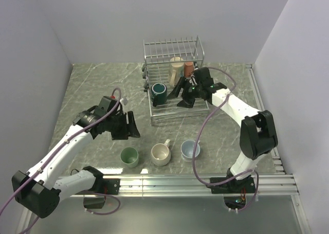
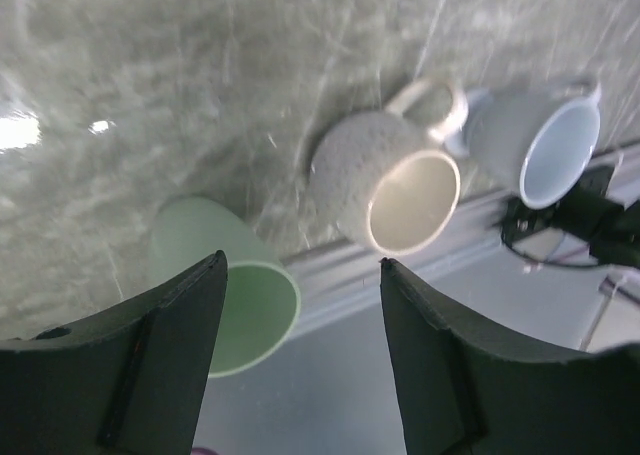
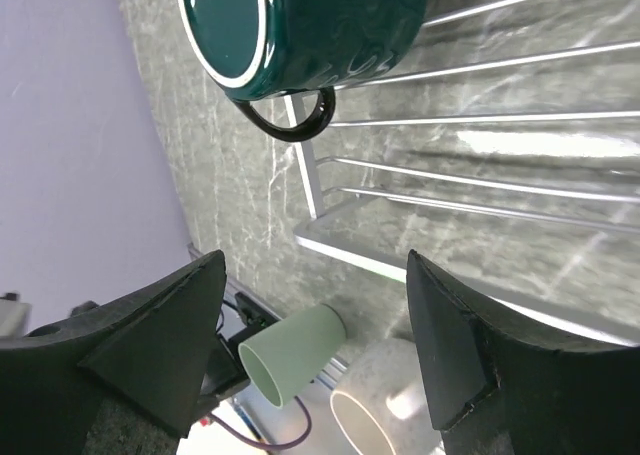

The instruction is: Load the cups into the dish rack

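No text, label, brand, number or sign can be read in any view. The cups (image 1: 161, 154), the rack (image 1: 172, 42) and the table (image 1: 97, 85) bear no legible marking. The painting on the cream cup (image 1: 176, 68), at the far side of the rack, is too small to tell whether it includes lettering.

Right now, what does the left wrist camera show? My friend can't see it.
Three mugs stand in a row on a grey marbled table: a light green mug, a beige mug and a pale blue-white mug. The left gripper, open and empty, shows as two dark fingers along the bottom, one partly hiding the light green mug.
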### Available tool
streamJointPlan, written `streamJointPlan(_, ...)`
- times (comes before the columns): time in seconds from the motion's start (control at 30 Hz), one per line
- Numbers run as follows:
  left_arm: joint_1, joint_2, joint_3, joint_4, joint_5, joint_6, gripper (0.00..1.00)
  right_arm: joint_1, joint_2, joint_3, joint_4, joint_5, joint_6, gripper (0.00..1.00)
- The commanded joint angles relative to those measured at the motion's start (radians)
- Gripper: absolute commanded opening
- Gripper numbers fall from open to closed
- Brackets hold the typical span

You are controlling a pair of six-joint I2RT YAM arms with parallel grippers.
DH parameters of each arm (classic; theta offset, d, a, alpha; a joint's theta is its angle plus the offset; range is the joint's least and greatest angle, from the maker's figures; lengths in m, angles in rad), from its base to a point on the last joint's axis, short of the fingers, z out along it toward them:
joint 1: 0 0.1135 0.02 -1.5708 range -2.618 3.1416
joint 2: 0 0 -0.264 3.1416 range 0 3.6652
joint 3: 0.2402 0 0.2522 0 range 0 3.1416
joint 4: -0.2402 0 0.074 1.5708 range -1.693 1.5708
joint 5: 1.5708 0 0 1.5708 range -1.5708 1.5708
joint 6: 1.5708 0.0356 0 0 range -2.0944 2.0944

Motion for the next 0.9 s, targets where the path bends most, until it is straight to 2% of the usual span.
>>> streamJointPlan(0.0, -0.04, -0.01, 0.003, -0.031, 0.074, 0.003, 0.68, -0.027, -0.049, -0.011, -0.066, 0.037, -0.057, 0.79)
streamJointPlan(0.17, -0.126, 0.018, 0.006, -0.054, 0.045, -0.028, 0.66, -0.04, -0.049, -0.025, -0.086, 0.042, -0.066, 0.79)
streamJointPlan(0.43, -0.163, 0.064, 0.018, -0.105, 0.013, -0.065, 0.64, -0.04, -0.059, -0.04, -0.097, 0.059, -0.067, 0.8)
streamJointPlan(0.6, -0.221, 0.094, -0.07, -0.039, -0.033, -0.097, 0.6, -0.041, -0.059, -0.059, -0.086, 0.05, -0.057, 0.79)
streamJointPlan(0.67, -0.236, 0.105, -0.094, -0.025, -0.097, -0.129, 0.59, -0.041, -0.062, -0.06, -0.091, 0.053, -0.06, 0.79)
streamJointPlan(0.87, -0.279, 0.194, -0.094, 0.001, -0.192, -0.16, 0.44, -0.041, -0.06, -0.047, -0.12, 0.067, -0.075, 0.79)
